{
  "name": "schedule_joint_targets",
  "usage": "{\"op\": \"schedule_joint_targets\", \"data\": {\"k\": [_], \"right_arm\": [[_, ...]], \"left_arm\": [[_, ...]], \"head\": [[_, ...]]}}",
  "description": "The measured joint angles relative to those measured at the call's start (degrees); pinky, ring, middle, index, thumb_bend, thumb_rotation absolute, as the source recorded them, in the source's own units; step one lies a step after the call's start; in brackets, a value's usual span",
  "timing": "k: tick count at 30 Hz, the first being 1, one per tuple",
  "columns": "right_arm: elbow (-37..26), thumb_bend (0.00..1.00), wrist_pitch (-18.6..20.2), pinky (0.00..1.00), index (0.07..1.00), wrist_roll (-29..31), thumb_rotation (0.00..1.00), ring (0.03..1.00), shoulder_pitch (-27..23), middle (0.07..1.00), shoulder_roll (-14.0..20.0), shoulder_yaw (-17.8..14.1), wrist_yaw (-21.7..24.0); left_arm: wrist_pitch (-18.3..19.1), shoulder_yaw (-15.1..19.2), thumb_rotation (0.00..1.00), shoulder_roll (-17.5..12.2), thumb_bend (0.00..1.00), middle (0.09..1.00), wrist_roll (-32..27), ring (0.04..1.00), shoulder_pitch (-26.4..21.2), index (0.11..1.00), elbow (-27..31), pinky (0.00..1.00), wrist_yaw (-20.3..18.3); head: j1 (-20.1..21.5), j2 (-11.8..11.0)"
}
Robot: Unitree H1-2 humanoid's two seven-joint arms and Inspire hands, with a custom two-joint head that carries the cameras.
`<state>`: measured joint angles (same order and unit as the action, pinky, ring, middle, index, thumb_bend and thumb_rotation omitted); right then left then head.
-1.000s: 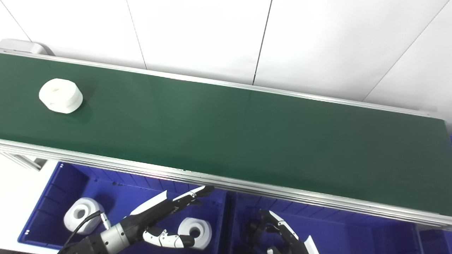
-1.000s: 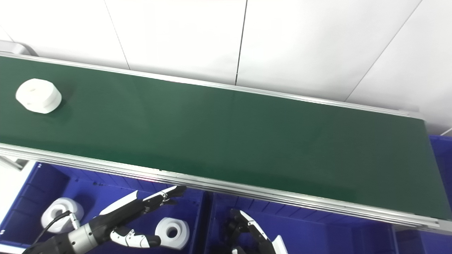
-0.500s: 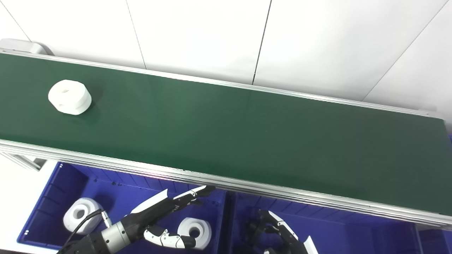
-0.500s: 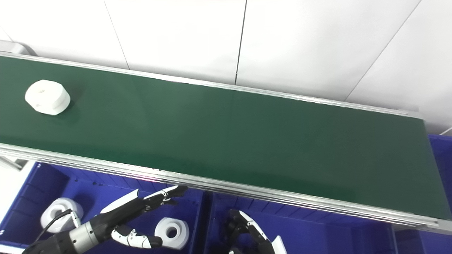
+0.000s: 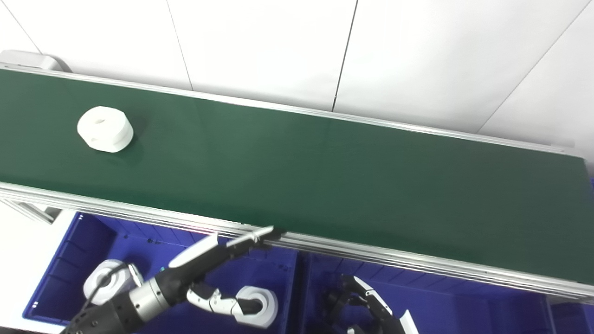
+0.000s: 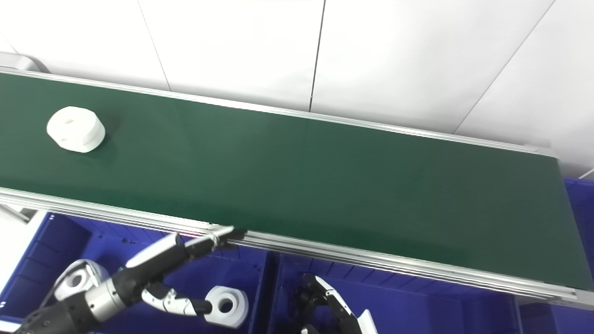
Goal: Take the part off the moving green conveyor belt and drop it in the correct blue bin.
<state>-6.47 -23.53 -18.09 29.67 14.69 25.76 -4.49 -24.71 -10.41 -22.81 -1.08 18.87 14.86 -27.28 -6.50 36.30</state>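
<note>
White wall panels are backing the green conveyor belt, where I am seeing the white part lying near its far-left end in the left eye view. Through the right eye view, my left hand is spreading empty fingers beside the belt's near rail above the left blue bin; my right hand is sitting low over the neighbouring bin, and I cannot tell its grip.
</note>
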Motion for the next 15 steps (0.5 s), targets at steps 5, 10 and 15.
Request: {"op": "schedule_joint_targets", "data": {"k": [5,10,15], "right_arm": [[0.05,0.52,0.0,0.75,0.865,0.0,0.91,0.847,-0.23,0.883,0.01,0.0,-0.07],[0.4,0.53,0.0,0.75,0.865,0.07,0.91,0.848,-0.94,0.883,0.08,0.0,-0.09],[0.46,0.52,0.0,0.76,0.867,0.05,0.91,0.848,-1.22,0.883,0.2,0.02,-0.18]], "left_arm": [[-0.05,4.74,0.6,2.44,0.42,0.629,3.19,0.607,-3.02,0.645,7.89,0.55,6.47],[-0.61,4.42,0.66,0.72,0.42,0.61,8.33,0.588,-9.66,0.623,12.68,0.54,11.15],[-0.81,5.45,0.45,-3.99,0.43,0.617,12.69,0.576,-19.17,0.633,13.0,0.53,10.27]], "head": [[0.0,-0.09],[-0.35,-0.35],[0.17,-0.44]]}}
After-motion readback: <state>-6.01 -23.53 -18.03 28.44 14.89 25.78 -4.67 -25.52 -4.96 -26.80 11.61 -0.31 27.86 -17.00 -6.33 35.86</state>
